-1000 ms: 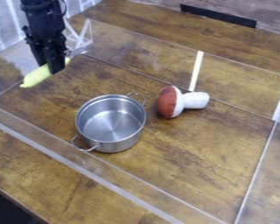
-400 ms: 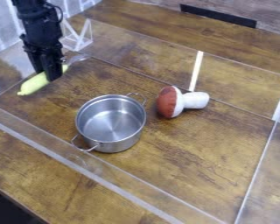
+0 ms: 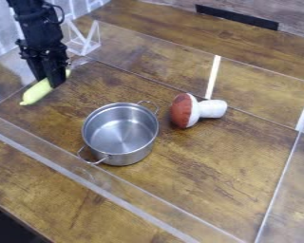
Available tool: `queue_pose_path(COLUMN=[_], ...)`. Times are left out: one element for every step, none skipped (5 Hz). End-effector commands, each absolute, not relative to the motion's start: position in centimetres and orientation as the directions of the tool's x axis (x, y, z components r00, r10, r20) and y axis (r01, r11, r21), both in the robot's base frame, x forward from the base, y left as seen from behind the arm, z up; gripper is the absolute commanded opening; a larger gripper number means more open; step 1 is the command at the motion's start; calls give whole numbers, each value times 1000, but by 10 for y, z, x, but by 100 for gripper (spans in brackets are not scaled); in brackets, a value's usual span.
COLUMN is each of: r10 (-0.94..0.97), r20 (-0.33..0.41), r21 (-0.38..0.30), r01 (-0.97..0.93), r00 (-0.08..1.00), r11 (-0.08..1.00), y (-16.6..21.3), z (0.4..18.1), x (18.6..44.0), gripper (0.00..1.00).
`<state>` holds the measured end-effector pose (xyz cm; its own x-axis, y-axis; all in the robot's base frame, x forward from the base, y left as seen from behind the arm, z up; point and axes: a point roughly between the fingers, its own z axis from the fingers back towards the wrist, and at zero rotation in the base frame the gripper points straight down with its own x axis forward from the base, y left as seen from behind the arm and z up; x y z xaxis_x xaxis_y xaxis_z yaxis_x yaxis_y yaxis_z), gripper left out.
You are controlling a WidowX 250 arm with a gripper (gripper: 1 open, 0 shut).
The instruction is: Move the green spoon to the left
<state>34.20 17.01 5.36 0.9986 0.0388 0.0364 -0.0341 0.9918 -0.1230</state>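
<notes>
Since a second ago we have carried the green spoon (image 3: 37,91) a little further toward the frame's left edge, our gripper (image 3: 47,74) clamped on its upper end, left of the pot (image 3: 121,132) and mushroom toy (image 3: 189,110).

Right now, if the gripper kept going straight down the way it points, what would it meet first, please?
The gripper points down at the wooden table, with the green spoon in its jaws; spoon or table would likely touch first, though depth is unclear.
</notes>
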Motion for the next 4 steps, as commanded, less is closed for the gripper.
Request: queue_pose_path(r10=[0,-57,-69,-60], r20=[74,67,70,60], r21=[-120,-143,-165,-175], r01=[9,66,80,70], r00=[997,996,995,996], r11=[993,988,983,982], y=[186,192,180,182], z=[70,67,73,70], x=[342,344,351,345], gripper=[0,0,0,100])
